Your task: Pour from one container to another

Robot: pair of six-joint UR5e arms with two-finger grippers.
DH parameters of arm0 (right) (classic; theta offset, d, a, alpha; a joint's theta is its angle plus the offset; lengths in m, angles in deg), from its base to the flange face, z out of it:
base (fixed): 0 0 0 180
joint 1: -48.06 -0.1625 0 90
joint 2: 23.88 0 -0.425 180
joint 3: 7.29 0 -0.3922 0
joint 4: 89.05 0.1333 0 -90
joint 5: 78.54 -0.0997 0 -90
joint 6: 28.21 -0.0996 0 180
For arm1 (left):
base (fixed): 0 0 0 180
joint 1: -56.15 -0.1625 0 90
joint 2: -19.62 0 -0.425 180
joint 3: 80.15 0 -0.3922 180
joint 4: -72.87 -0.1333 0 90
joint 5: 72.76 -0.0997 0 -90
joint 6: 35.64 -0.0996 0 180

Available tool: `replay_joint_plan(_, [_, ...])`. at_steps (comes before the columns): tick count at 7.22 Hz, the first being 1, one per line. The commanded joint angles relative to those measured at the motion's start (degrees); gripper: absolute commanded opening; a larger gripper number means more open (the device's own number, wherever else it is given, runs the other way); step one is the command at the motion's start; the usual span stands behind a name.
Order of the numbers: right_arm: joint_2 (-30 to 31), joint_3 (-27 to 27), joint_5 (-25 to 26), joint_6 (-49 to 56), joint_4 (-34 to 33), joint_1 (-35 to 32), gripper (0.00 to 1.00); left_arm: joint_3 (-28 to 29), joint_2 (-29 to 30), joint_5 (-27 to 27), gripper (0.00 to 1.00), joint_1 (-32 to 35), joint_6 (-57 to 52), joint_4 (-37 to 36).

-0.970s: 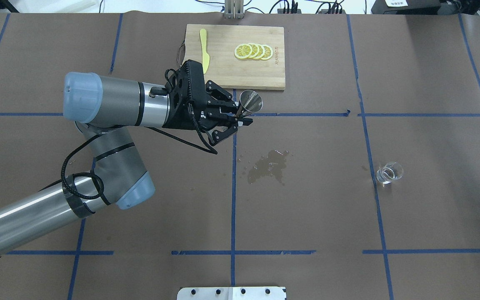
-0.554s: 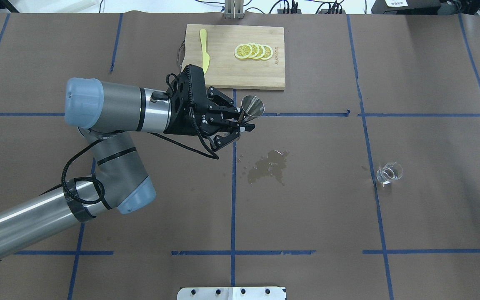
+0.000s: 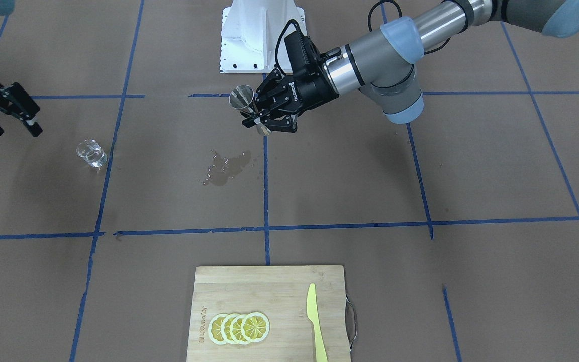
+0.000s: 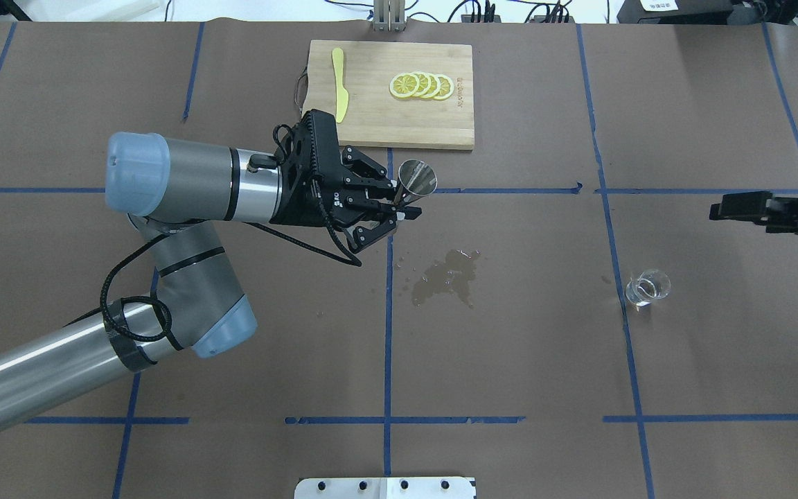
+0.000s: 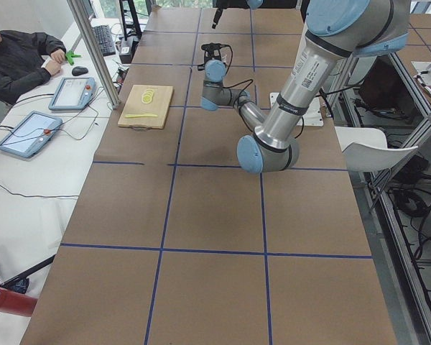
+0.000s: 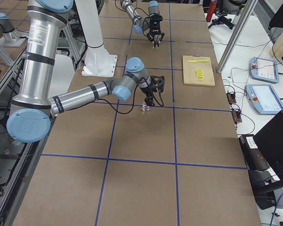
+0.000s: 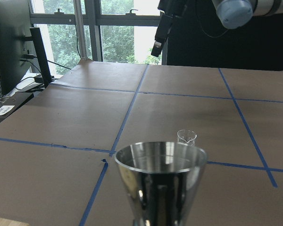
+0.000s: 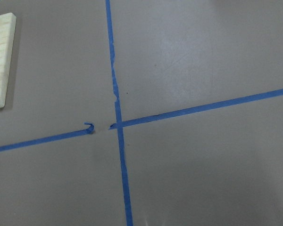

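Aloft, jaws of the left gripper (image 4: 402,202) clamp a shiny conical steel jigger (image 4: 418,179) mouth-up over the brown-papered table (image 4: 510,346), well apart from the small clear glass beaker (image 4: 646,287) standing near the right gripper (image 3: 15,131), its jaws spread empty.

From your left hand (image 4: 402,206), gripping the jigger (image 4: 418,179), across to the glass beaker (image 4: 646,287) you have bare table (image 4: 544,346); only a flat wet spill (image 4: 449,276) lies below that path. The cutting board (image 4: 399,118) lies just beyond the left hand. Your right hand (image 3: 13,131) hangs raised near the beaker's outer side, apart from it.
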Motion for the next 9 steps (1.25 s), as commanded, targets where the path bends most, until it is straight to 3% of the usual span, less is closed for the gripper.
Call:
replay_joint_plan(1, [0.6, 1.7, 25.9, -12.9, 0.0, 18.1, 1.0, -0.1, -0.1, -0.1, 0.0, 0.0, 0.0, 0.0])
replay_joint_plan(4, [1.7, -3.2, 52.5, -14.2, 0.6, 30.2, 1.0, -0.2, -0.1, -0.1, 0.0, 0.0, 0.1, 0.1])
replay_joint_plan(7, [1.3, -9.1, 68.8, -17.0, 0.6, 37.6, 1.0, -0.2, -0.2, -0.2, 0.0, 0.0, 0.0, 0.2])
replay_joint_plan(9, [0.3, -10.9, 71.9, -19.8, 0.5, 38.9, 1.0, -0.2, -0.2, -1.8, 0.0, 0.0, 0.0, 0.2])
